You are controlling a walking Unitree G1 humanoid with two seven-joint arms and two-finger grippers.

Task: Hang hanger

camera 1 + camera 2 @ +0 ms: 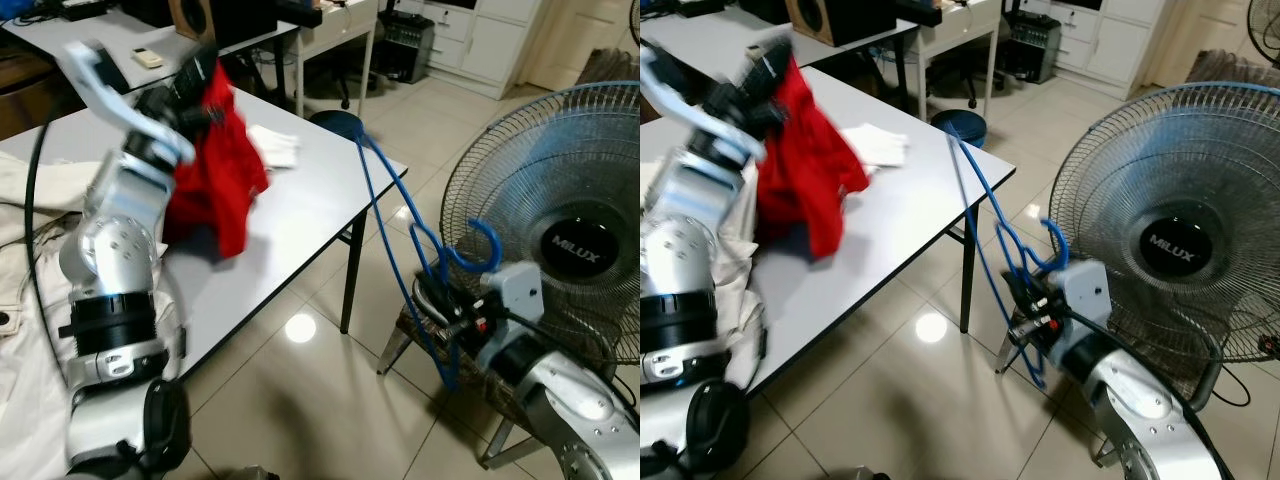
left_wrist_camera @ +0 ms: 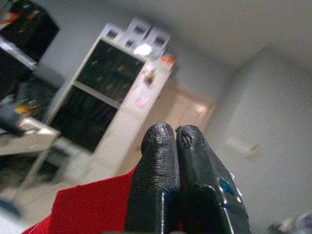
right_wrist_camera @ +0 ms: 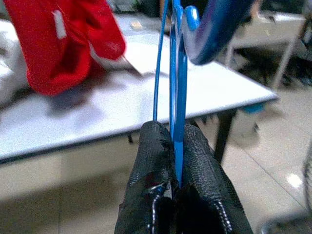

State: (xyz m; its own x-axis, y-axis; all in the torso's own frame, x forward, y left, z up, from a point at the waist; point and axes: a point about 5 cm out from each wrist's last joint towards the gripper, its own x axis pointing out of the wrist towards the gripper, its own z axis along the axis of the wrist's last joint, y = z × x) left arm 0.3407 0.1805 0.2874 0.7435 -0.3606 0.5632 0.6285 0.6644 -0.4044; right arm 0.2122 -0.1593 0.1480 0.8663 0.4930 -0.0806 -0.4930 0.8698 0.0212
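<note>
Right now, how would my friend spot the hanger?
Look just off the white table, in front of the big fan. The right gripper pinches the hanger there: thin, bright blue wire, unlike the red cloth the left gripper lifts.

white table (image 1: 300, 215) | fan (image 1: 560, 230) (Milux badge) right of it | white cloth (image 1: 275, 145) on table | tiled floor (image 1: 300, 400)

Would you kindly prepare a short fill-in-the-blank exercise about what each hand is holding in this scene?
1. The right hand is shut on a ____ hanger.
2. The left hand holds up a ____ cloth above the white table.
3. Just behind the right hand stands an electric ____ labelled MILUX.

Missing words: blue; red; fan
</note>
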